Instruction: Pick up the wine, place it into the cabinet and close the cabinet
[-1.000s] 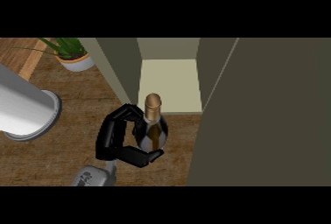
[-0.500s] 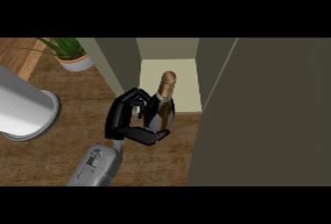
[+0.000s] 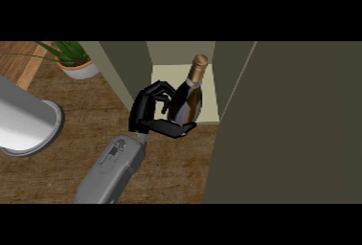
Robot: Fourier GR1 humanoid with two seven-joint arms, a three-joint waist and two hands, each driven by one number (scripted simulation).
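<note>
**One grey arm, one black hand**

One arm shows. The long grey left forearm (image 3: 112, 172) is a smooth tube with rounded sides, and it looks narrower toward the wrist. Near the wrist it has a flat, darker grey patch with small pale marks, too small to read. A thin grey wrist piece joins it to the black left hand (image 3: 141, 116). The hand is made of chunky, shiny black blocks, with thick fingers (image 3: 158, 89) and a thick thumb (image 3: 170, 128).

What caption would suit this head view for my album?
Left hand holds the wine bottle at the open cabinet's mouth.
</note>
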